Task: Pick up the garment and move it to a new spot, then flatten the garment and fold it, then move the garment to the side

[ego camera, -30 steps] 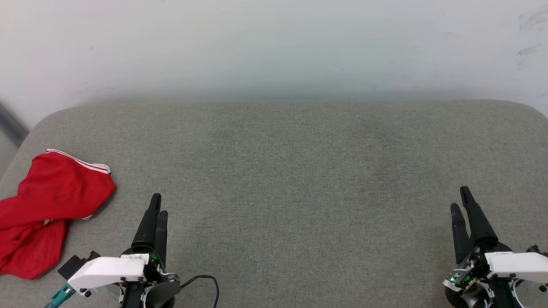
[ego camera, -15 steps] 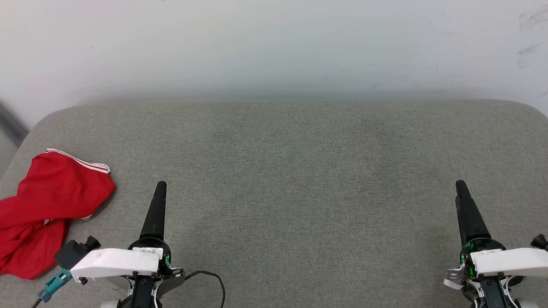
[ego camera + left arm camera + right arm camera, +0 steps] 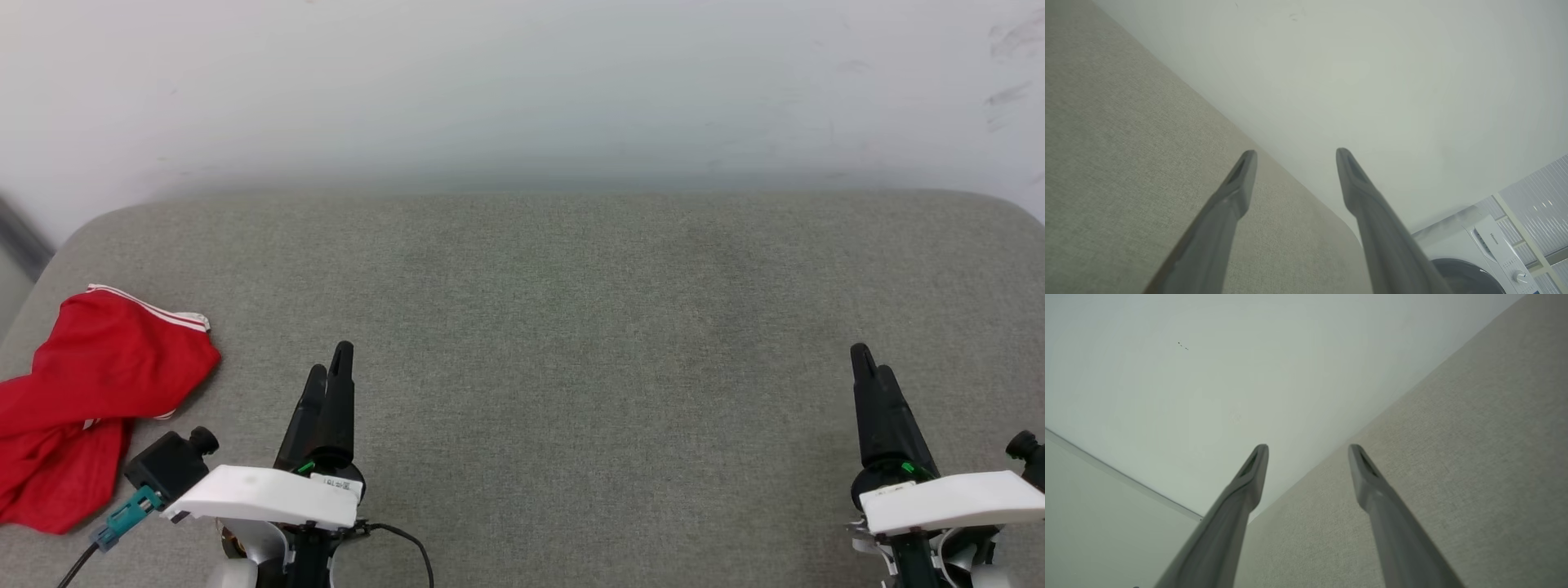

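The garment (image 3: 90,392) lies crumpled at the left edge of the grey padded surface (image 3: 555,327), red with a white-striped hem showing at its far side. My left gripper (image 3: 331,363) hovers well above the surface at the front left, a short way right of the garment and apart from it. Its fingers stand open with nothing between them in the left wrist view (image 3: 1294,153). My right gripper (image 3: 867,359) is at the front right, far from the garment, also open and empty in the right wrist view (image 3: 1308,447).
A pale wall (image 3: 522,90) rises behind the padded surface. A white washing machine (image 3: 1486,253) stands beyond the surface's rounded corner in the left wrist view. A black cable (image 3: 408,543) trails from my left wrist.
Both grippers have rolled about their own axes, and the left one has shifted a little to the right. The garment has not moved.
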Tool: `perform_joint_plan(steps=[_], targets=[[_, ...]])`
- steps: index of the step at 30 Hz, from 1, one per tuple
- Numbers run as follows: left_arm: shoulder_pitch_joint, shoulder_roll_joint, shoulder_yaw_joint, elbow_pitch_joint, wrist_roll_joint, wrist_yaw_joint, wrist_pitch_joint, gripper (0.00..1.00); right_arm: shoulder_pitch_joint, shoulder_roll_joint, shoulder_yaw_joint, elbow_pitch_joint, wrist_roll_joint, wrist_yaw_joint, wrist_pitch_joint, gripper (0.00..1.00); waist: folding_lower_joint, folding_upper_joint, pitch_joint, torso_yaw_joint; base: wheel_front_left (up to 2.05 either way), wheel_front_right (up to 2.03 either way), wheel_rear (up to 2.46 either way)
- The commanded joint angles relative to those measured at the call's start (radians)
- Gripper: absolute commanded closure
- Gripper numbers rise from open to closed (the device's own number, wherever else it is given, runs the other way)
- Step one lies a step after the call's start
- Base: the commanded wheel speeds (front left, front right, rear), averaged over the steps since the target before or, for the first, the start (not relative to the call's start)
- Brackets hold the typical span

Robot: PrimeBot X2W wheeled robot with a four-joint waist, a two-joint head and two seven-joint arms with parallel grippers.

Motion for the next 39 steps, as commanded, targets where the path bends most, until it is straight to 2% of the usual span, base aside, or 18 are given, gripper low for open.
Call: perform_joint_plan(steps=[1,22,39], targets=[[-0.026,0.010,-0.004,-0.010,0.044,0.000,-0.010,0.00,-0.003,0.000,0.005,-0.016,-0.044,0.000,-0.011,0.00,0.0000,0.0000,0.000,0.001,0.00,0.00,0.00],[-0.027,0.019,-0.018,0.016,0.400,0.000,-0.071,0.00,0.016,0.001,0.005,-0.051,-0.414,0.000,0.001,0.00,0.0000,0.0000,-0.002,-0.001,0.00,0.00,0.00],[-0.019,0.013,-0.009,0.027,0.606,0.000,-0.111,0.00,0.030,0.002,0.011,-0.076,-0.570,0.000,-0.002,0.00,0.0000,0.0000,-0.006,0.000,0.00,0.00,0.00]])
